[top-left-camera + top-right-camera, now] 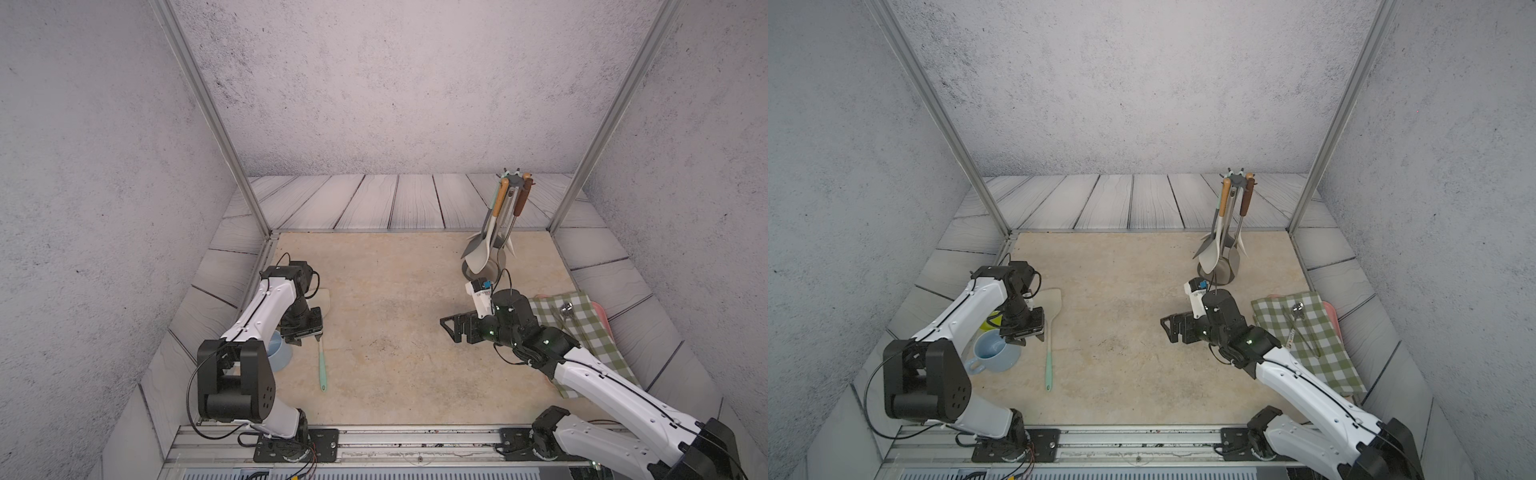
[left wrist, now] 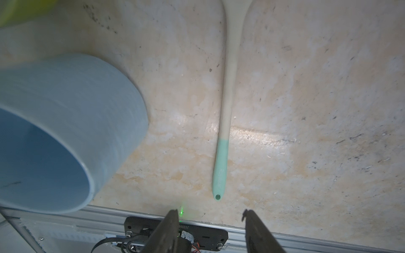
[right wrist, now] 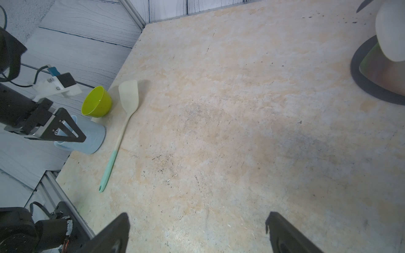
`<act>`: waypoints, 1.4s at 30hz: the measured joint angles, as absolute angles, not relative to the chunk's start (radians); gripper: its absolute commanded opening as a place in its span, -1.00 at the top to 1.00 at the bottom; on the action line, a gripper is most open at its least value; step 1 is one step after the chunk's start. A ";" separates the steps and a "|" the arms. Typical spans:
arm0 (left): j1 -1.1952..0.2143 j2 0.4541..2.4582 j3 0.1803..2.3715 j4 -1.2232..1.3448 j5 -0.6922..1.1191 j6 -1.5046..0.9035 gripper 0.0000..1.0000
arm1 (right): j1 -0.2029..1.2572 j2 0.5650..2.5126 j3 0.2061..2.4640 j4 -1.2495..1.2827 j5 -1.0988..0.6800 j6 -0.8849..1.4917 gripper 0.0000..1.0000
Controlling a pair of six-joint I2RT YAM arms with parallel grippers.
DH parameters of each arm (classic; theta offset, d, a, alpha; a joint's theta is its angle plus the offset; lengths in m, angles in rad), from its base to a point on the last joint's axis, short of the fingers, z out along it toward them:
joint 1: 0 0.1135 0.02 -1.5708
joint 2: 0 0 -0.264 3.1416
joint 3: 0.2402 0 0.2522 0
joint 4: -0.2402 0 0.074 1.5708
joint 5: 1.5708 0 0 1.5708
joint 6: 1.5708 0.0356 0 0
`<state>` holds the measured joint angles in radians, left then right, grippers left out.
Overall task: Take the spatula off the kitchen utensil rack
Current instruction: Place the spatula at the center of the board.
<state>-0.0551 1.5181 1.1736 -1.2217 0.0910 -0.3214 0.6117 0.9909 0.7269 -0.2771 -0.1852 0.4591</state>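
The bench (image 1: 395, 332) carries everything. The task's thing is already off its hook, so the danger, as I judge it, lies in spoiling a finished job. The kitchen utensil rack (image 1: 514, 182) stands at the far right corner, tall on a thin pole, with several utensils (image 1: 494, 220) hanging from its crown. It looks top-heavy, and a sideways knock low down could tip it or shake something loose. The checked cloth (image 1: 590, 332) lies under the right forearm, and a low retreat could drag it along with the metal piece on it. The right tool (image 3: 197, 216) hangs just in front of the rack's round base, jaws spread wide and empty. A careless swing back from there is the likeliest cause of that knock. The left tool (image 2: 210, 213) sits low over the near left of the bench, jaws parted with nothing between them. The spatula (image 1: 1049, 345) lies flat beneath it with its cream blade away from the robot, and its mint handle end sits just short of the fingertips. Lifting off at a slant could let a finger catch the handle and sweep it sideways. The blue mug (image 1: 994, 353) stands just beside the spatula and would take that push, or a nudge from the wrist. The green bowl (image 3: 96, 101), near the blade, could be bumped in turn.
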 measured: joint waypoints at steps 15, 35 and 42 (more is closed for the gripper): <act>-0.199 1.525 0.893 -0.809 0.410 -0.535 -0.11 | 0.609 1.024 0.722 -0.256 -0.210 0.459 -0.98; -0.146 1.510 0.780 -0.669 0.164 -0.690 -0.13 | 0.604 1.024 0.711 -0.233 -0.220 0.459 -0.97; -0.127 1.510 0.780 -0.669 0.143 -0.689 -0.13 | 0.603 1.024 0.711 -0.230 -0.231 0.459 -0.98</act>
